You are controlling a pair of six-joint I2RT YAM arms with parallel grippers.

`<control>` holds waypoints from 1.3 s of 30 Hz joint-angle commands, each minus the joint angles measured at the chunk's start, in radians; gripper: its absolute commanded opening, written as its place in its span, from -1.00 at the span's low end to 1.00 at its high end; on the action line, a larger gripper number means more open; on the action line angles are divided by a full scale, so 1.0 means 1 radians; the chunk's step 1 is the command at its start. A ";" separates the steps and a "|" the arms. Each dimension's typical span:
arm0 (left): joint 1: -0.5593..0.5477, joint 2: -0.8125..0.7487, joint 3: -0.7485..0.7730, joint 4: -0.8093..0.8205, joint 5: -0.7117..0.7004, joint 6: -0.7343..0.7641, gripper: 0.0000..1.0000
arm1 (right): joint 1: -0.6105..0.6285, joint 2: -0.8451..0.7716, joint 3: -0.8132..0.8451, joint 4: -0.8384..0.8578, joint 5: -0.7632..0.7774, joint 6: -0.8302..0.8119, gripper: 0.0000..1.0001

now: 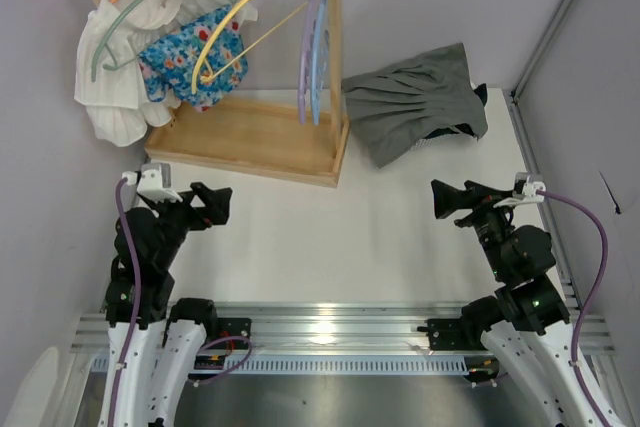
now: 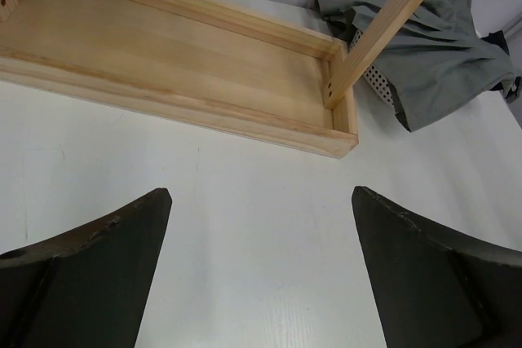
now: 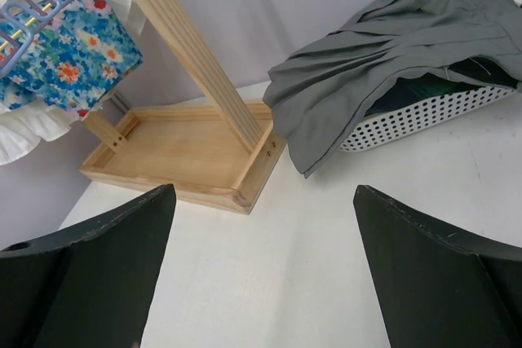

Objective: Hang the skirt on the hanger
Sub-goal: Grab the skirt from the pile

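Note:
The grey pleated skirt (image 1: 420,97) lies crumpled at the back right, draped over a white perforated basket (image 3: 424,116). It also shows in the left wrist view as the skirt (image 2: 432,46) and in the right wrist view as the skirt (image 3: 391,63). On the wooden rack's rail hang a bare yellow hanger (image 1: 235,27) and purple and blue hangers (image 1: 313,42). My left gripper (image 1: 215,204) is open over bare table near the rack's base, its jaws (image 2: 261,193) empty. My right gripper (image 1: 440,201) is open too, short of the skirt, with nothing between its fingers (image 3: 261,189).
The rack's wooden base tray (image 1: 250,137) stands at the back left with an upright post (image 3: 188,46) at its right end. A white garment (image 1: 115,87) and a blue floral one (image 1: 185,57) hang on the left hangers. Walls close in on the left, back and right.

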 commanded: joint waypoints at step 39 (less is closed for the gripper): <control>0.007 1.124 1.545 -0.282 0.366 0.351 0.99 | 0.000 0.224 0.253 -0.157 0.128 0.013 0.99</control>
